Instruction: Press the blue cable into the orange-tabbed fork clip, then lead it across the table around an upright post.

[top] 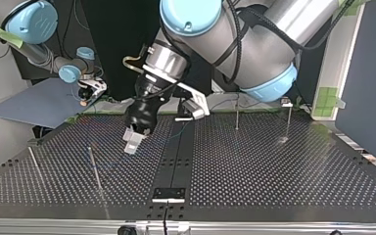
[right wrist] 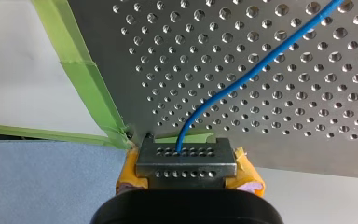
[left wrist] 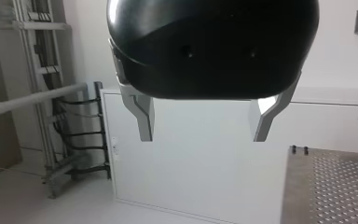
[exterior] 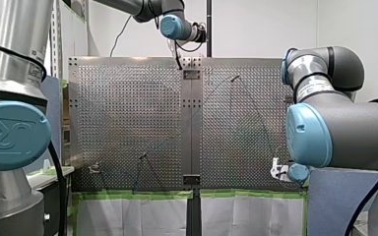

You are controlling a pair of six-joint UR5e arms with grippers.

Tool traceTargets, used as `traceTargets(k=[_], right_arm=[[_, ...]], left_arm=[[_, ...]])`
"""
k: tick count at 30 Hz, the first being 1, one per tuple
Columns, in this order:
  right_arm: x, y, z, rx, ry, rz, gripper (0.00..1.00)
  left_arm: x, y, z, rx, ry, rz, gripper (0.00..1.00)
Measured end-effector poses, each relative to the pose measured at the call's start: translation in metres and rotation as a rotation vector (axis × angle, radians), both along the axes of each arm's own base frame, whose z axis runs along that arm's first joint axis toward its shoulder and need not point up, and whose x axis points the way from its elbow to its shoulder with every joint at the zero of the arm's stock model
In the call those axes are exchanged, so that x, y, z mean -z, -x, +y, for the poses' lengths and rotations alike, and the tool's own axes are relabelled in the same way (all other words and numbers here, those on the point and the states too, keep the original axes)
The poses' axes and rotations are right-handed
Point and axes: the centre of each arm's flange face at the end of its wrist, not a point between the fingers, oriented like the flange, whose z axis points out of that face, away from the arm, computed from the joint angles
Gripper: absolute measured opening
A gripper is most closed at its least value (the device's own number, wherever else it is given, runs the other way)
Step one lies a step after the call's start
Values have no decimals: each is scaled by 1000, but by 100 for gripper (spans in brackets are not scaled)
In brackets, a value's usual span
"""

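The blue cable (right wrist: 242, 77) runs over the perforated table (right wrist: 307, 116) and ends in a dark holed block between my right gripper's yellow pads (right wrist: 247, 179). My right gripper (right wrist: 186, 173) is shut on that cable end, just off the table's taped corner. It shows small at the top view's far left (top: 87, 94). My left gripper (left wrist: 203, 137) is open with nothing between its metal fingers. It hangs tilted above the table's middle (top: 133, 141). A thin cable line arcs from the right gripper's corner (exterior: 279, 169) to an upright post (exterior: 234, 78). A small clip (exterior: 94, 168) sits near-left.
Several thin upright posts stand on the table (top: 95, 171) (top: 237, 115) (top: 289, 120) (top: 34, 164). A black centre strip (top: 176, 156) splits the plate. Green tape (right wrist: 91, 79) edges the table. A blue panel (top: 39, 103) lies under the right gripper.
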Motion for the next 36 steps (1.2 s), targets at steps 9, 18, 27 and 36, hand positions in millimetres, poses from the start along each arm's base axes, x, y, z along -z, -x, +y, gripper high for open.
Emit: traceTargets(k=[9, 18, 27, 36], right_arm=[[0, 0, 1, -5, -7, 13, 0], [0, 0, 1, -6, -8, 17, 0], [0, -1, 2, -11, -16, 29, 0], [0, -1, 1, -12, -17, 31, 0]], left_arm=[[19, 1, 5, -2, 10, -14, 99], [51, -7, 12, 10, 58, 11, 99], [82, -11, 20, -4, 61, 12, 99], [112, -8, 25, -11, 56, 9, 99]])
